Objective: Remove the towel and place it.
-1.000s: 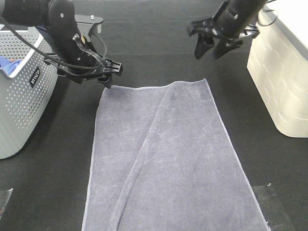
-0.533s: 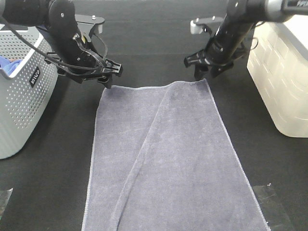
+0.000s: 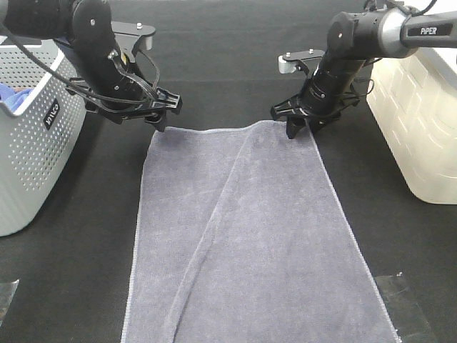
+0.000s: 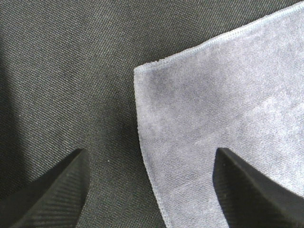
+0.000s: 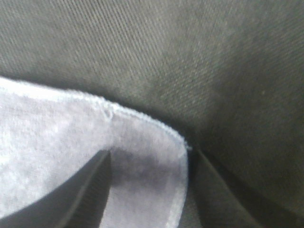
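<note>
The grey-lavender towel [image 3: 243, 236] lies spread flat on the black table, with one long diagonal crease. My left gripper [image 3: 161, 120] is open just over the towel's far left corner. In the left wrist view that corner [image 4: 190, 104] lies between the two spread fingertips of the left gripper [image 4: 152, 190]. My right gripper [image 3: 303, 128] is open and low over the far right corner. In the right wrist view the towel corner [image 5: 142, 161] sits between the fingers of the right gripper [image 5: 147, 194], which are not closed on it.
A grey perforated basket [image 3: 28, 150] stands at the left with a bright blue cloth [image 3: 8, 96] inside. A white box [image 3: 421, 121] stands at the right. A clear tape patch [image 3: 407, 304] lies at the front right.
My right arm has come down and toward the towel, from above the table to its far right corner. The left arm and the towel have not moved.
</note>
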`<state>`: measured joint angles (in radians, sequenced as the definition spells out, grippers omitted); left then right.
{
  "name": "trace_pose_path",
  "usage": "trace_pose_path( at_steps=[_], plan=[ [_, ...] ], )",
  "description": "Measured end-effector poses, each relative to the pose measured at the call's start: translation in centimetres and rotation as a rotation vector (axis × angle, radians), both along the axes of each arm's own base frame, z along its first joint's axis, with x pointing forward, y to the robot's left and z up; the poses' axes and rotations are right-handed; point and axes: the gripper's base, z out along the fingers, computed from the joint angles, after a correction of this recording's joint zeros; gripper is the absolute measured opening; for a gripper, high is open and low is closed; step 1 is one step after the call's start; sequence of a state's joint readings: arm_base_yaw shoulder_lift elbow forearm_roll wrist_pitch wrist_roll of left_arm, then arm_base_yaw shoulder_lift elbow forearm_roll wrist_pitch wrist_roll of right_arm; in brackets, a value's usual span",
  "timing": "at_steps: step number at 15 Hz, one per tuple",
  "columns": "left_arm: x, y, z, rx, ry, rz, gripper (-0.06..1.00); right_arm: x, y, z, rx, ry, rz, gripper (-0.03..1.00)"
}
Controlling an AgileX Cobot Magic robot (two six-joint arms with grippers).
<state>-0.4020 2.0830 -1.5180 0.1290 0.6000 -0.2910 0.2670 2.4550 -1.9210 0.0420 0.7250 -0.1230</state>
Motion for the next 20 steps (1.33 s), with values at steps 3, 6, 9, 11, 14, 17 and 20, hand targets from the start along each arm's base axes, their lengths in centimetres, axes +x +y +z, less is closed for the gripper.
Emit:
trace_pose_path(
  at_steps=[3,6,9,11,14,17,20],
  plan=[
    [0.0,0.0,0.0,0.001,0.003,0.000,0.70,0.1,0.0,0.0,-0.005,-0.012,0.004,0.31],
    [0.0,0.0,0.0,0.002,0.006,0.001,0.70,0.1,0.1,0.0,0.007,-0.007,0.000,0.00],
    [-0.1,0.0,0.0,-0.003,0.009,0.004,0.70,0.0,0.1,0.0,0.001,-0.006,-0.001,0.00],
    [-0.1,0.0,0.0,-0.004,0.009,0.005,0.70,0.0,-0.1,0.2,-0.014,-0.007,-0.009,0.00],
    [0.1,-0.1,0.1,-0.027,-0.012,0.016,0.70,0.2,-1.2,3.3,-0.117,-0.075,-0.050,0.00],
    [0.6,-0.4,0.2,-0.072,-0.067,0.033,0.70,0.0,-1.9,4.7,-0.176,-0.092,-0.066,0.00],
    [1.0,-0.6,-1.3,-0.078,-0.066,0.035,0.70,0.0,-2.0,4.8,-0.195,-0.087,-0.069,0.00]
  ],
)
